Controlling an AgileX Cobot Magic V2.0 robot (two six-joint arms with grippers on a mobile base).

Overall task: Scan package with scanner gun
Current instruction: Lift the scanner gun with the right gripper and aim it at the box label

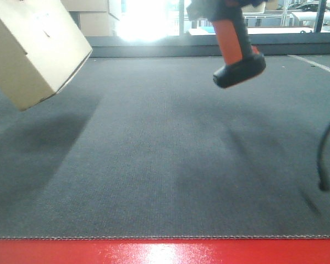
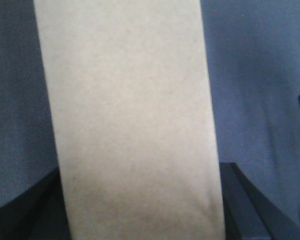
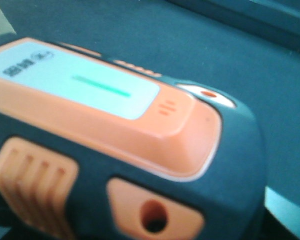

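1. Now the package is hanging tilted above the grey mat, the left gripper fingers clamping its sides, likely presenting a face.
2. The scanner gun is hovering over that mat, apparently aiming; the right gripper's fingers are not showing, presumably gripping it.

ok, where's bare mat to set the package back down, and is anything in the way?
Nearly all the grey mat is bare, from the red front edge to the far side. The package and scanner gun are both in the air, with nothing beneath them. The only clutter is a black cable at the right edge. Centre or left looks safest.
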